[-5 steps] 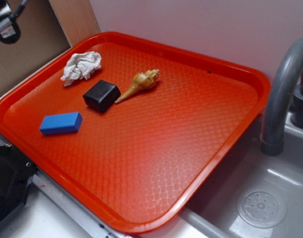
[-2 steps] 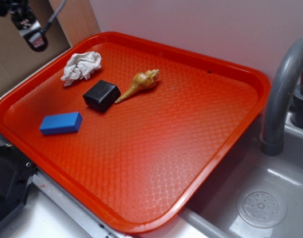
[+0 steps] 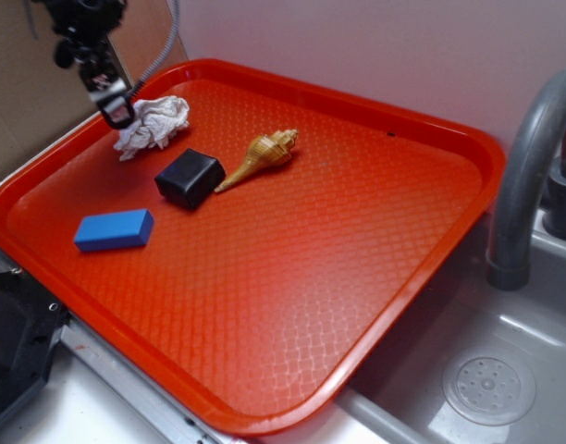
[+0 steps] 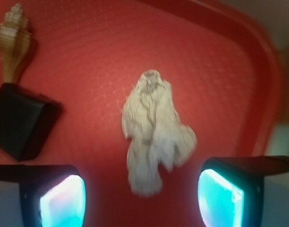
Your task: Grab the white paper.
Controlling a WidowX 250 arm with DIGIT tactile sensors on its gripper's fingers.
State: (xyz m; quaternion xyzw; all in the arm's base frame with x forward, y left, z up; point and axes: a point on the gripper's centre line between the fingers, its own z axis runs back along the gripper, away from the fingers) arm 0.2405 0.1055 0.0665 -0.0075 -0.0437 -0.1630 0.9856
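The white paper (image 3: pixel 153 125) is a crumpled wad lying at the far left corner of the red tray (image 3: pixel 357 240). In the wrist view the white paper (image 4: pixel 151 127) lies ahead of and partly between the two fingers. My gripper (image 3: pixel 115 113) hangs above the wad's left end, apart from it. In the wrist view my gripper (image 4: pixel 142 201) is open, with one glowing cyan pad (image 4: pixel 64 201) on the left and one on the right, nothing between them.
A black box (image 3: pixel 188 178) sits just in front of the paper, a tan conch shell (image 3: pixel 261 155) to its right, a blue block (image 3: pixel 114 229) nearer the front. A grey tap (image 3: pixel 528 166) and sink drain (image 3: pixel 488 388) are right of the tray. A cardboard wall (image 3: pixel 29 92) stands at left.
My gripper has moved right and down from the top left corner of the exterior view to just over the white paper. The objects on the tray have not moved.
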